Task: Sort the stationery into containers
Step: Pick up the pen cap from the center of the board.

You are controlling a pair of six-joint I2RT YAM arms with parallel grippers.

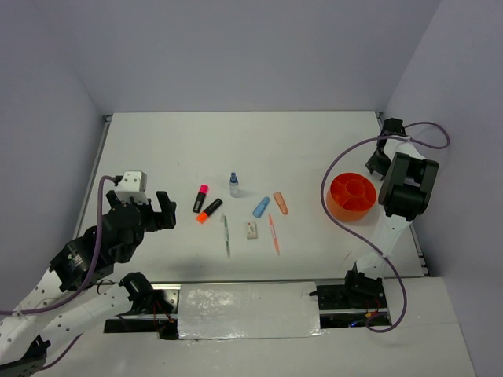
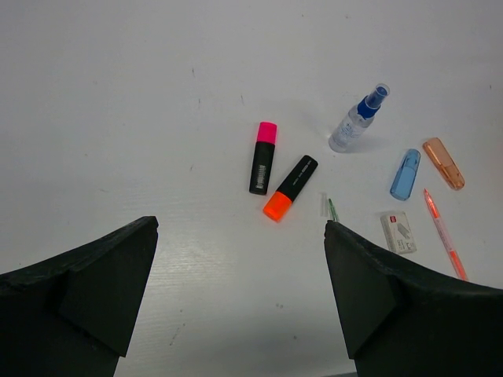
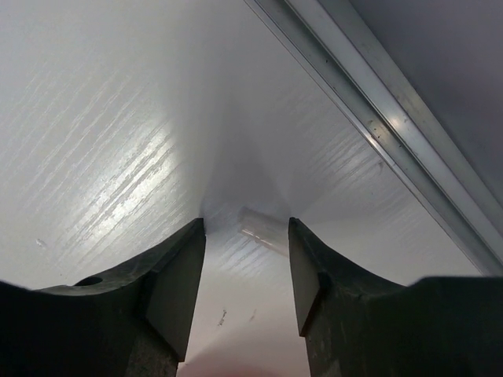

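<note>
The stationery lies mid-table: pink-capped highlighter [image 1: 201,199], orange-capped highlighter [image 1: 209,211], blue-capped clear bottle [image 1: 233,184], blue marker [image 1: 261,206], peach marker [image 1: 280,203], silver pen [image 1: 225,235], white eraser block [image 1: 251,230] and orange pen [image 1: 273,234]. The orange divided bowl [image 1: 339,206] stands at the right. My left gripper [image 1: 153,209] is open and empty, left of the highlighters. In the left wrist view it [image 2: 240,236] hovers short of the orange-capped highlighter [image 2: 290,188]. My right gripper [image 1: 387,133] is open beyond the bowl, near the far right corner.
In the right wrist view the open right gripper [image 3: 245,236] is low over bare table. A small clear object [image 3: 263,228] lies just past the fingertips. The metal edge rail [image 3: 377,129] runs close on the right. Walls enclose the table.
</note>
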